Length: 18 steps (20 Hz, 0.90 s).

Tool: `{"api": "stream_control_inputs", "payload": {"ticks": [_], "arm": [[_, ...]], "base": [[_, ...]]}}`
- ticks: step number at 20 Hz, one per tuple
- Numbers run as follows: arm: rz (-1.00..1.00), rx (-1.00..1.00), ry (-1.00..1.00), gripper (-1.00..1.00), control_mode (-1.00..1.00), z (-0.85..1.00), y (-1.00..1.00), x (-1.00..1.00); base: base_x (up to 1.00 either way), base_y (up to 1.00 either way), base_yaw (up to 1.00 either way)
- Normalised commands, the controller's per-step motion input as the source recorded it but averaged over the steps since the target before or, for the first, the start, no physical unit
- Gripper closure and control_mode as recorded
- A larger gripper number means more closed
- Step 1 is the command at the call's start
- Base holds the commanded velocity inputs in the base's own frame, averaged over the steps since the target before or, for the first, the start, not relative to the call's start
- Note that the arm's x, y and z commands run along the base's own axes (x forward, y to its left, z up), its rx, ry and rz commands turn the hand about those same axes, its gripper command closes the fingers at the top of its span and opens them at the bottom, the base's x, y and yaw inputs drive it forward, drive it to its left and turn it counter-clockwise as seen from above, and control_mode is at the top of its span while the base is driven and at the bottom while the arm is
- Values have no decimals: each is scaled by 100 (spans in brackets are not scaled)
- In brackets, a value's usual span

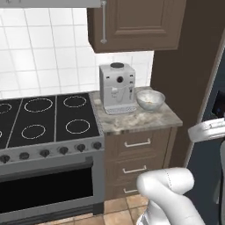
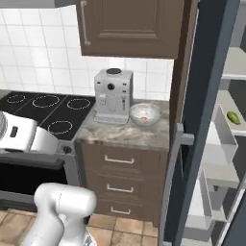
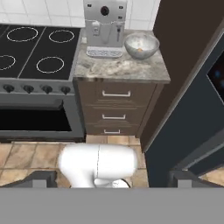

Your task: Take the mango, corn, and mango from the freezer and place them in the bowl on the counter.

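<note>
- Left base view: bowl on counter, just right of coffee machine; stove to the left.
- Right base view: freezer door open, green item on inner shelf.
- Hand view: gripper jaws spread wide, holding nothing; bowl has sth orange inside.

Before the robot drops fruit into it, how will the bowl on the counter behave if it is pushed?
The bowl looks rigid, wide and shallow, so it probably slides rather than tips. The polished stone counter likely gives little friction. It sits beside the coffee machine, which may stop a push from the freezer side.
</note>
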Motion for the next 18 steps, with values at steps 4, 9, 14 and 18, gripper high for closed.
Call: {"api": "stream_control_inputs", "payload": {"ticks": [4,9,14,18], "arm": [[0,0,0,-100,100,0,0,0],[0,0,0,-100,100,0,0,0],[0,0,0,-100,100,0,0,0],[0,0,0,-100,100,0,0,0]], "base": [[-77,55,-32],[-35,-15,-70],[-16,-10,-80],[-24,-1,-83]]}}
